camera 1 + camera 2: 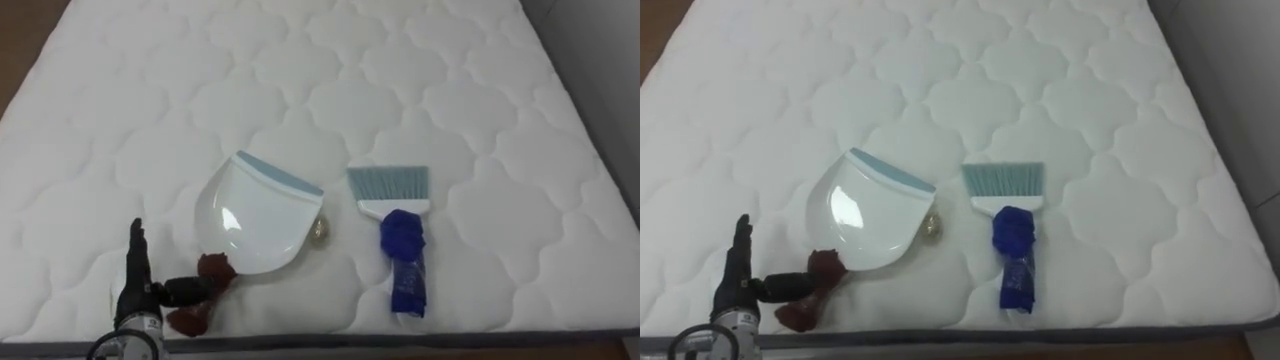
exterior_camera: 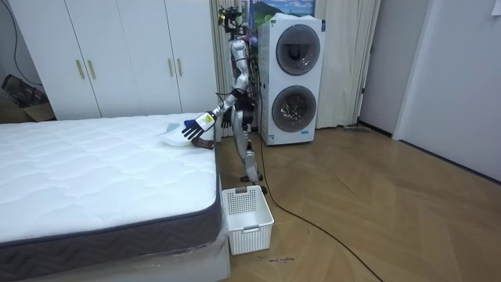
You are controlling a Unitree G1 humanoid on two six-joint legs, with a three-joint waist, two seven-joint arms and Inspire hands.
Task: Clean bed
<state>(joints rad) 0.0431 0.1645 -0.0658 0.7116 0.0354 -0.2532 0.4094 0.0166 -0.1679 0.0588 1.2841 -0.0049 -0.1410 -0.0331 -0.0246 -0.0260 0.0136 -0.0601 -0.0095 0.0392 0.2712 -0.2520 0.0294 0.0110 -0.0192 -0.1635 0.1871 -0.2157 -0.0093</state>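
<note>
A white dustpan with a pale blue lip lies on the white quilted mattress, and its dark red handle points toward the near edge. To its right lies a hand brush with a blue handle and teal bristles facing away. A small crumpled yellowish scrap sits between the two, against the pan's side. My left hand stands on edge at the lower left, fingers straight, its thumb reaching out to the dustpan handle. In the room view I stand beside the bed with that hand out over the mattress.
The mattress's dark near edge runs along the bottom. In the room view a white plastic basket stands on the wooden floor by the bed's corner, stacked washing machines are behind me, and white wardrobes line the wall.
</note>
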